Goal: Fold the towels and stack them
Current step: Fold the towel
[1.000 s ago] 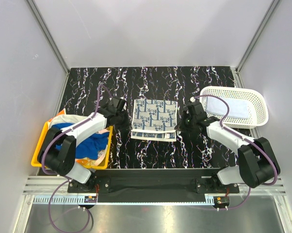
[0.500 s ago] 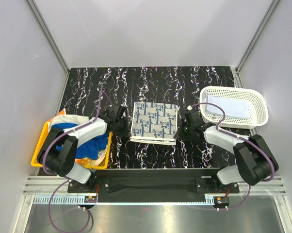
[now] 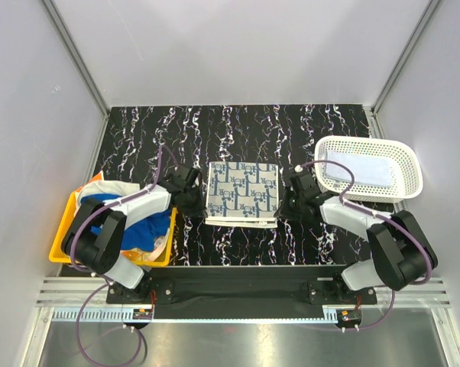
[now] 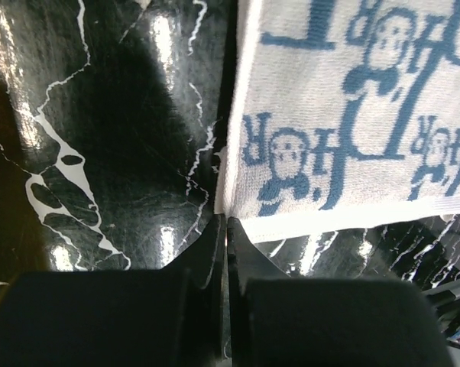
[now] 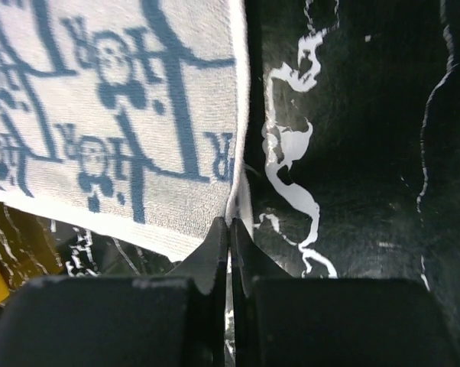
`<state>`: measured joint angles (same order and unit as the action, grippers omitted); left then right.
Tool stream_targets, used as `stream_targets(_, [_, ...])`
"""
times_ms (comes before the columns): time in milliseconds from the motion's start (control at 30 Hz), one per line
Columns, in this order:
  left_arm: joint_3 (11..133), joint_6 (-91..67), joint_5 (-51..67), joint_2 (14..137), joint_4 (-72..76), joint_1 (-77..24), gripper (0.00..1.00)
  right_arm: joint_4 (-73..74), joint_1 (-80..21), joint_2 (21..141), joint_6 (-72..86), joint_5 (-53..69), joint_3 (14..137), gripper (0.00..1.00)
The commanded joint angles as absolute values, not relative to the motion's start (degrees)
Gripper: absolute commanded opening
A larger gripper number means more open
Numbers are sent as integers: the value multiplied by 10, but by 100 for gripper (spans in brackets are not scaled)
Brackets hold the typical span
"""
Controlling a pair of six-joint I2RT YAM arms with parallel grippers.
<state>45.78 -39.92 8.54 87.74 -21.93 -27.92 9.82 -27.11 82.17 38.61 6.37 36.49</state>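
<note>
The left gripper's (image 4: 221, 226) fingertips are pressed together with no gap, meeting right at the near left corner of the patterned towel (image 4: 352, 115). The right gripper's (image 5: 230, 226) tips are likewise closed tight, at the same towel's near right edge, where a thin white hem runs down to the seam between them. Whether either pair has cloth nipped inside cannot be told. The towel, white with a blue print, lies folded into a layered rectangle at the middle of the black marbled table (image 3: 138, 138), flat between the two arms, lower layers peeking out along its near edge. Off to the left, a yellow bin (image 3: 59, 238) holds a rumpled blue towel (image 3: 150, 225) and an orange-and-white towel (image 3: 95, 182). To the right, a white basket (image 3: 410, 164) holds a pale towel (image 3: 360, 168), folded flat
</note>
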Motion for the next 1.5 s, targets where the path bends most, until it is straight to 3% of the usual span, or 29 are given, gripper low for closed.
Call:
stream_targets(0, [504, -388, 74, 840, -237, -278, 0, 150, -276, 774, 360, 24, 421, 0])
stream_targets(233, [529, -384, 73, 802, -270, -278, 0, 200, -276, 718, 359, 32, 454, 0])
stream_targets(767, [437, -398, 89, 827, -209, -278, 0, 91, -296, 741, 410, 77, 311, 1])
stream_targets(900, [423, -399, 90, 847, -192, -279, 0, 79, -296, 750, 410, 78, 301, 11])
stream_targets(967, [422, -398, 91, 853, -191, -279, 0, 76, -296, 746, 409, 79, 295, 22])
stream_targets(1033, [424, -396, 86, 849, -199, -278, 3, 78, -296, 738, 406, 78, 291, 31])
stream_targets(1100, [433, -393, 83, 843, -213, -279, 13, 95, -296, 726, 403, 66, 294, 43])
stream_targets(1200, [455, -384, 69, 824, -244, -279, 31, 131, -296, 715, 392, 34, 317, 50])
stream_targets(1300, [493, -374, 44, 806, -277, -278, 42, 144, -285, 728, 370, 6, 369, 54])
stream_targets(1467, [592, -356, 21, 835, -295, -265, 47, 130, -233, 822, 345, 8, 444, 52])
